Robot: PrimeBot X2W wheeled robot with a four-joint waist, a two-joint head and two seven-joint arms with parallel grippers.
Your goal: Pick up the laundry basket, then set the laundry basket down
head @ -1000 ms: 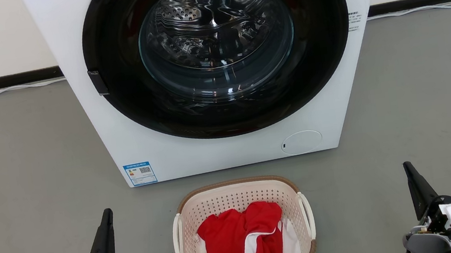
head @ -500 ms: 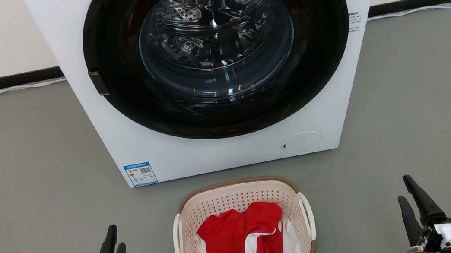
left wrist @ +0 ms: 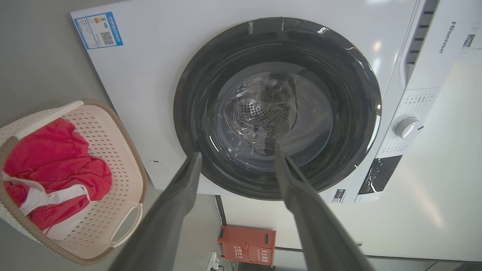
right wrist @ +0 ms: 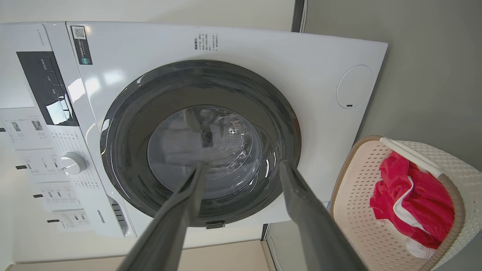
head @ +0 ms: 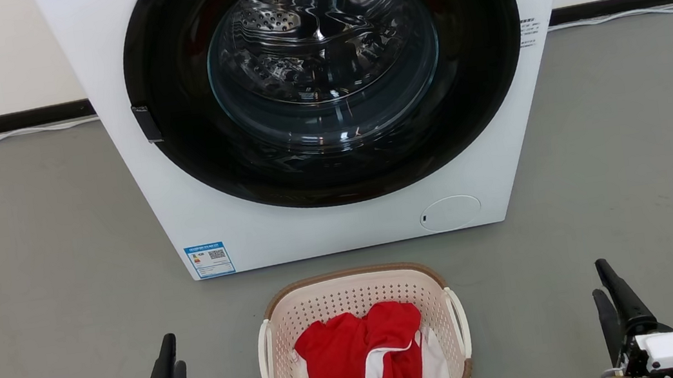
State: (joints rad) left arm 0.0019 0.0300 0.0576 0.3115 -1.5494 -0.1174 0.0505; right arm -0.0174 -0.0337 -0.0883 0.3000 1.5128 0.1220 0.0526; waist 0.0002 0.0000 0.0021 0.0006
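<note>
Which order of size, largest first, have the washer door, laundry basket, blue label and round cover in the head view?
1. washer door
2. laundry basket
3. round cover and blue label: about alike, not ranked.

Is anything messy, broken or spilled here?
No, nothing stands out. The laundry basket sits upright on the floor in front of the washing machine, the red and white clothes are all inside it, and the machine's door is shut.
</note>
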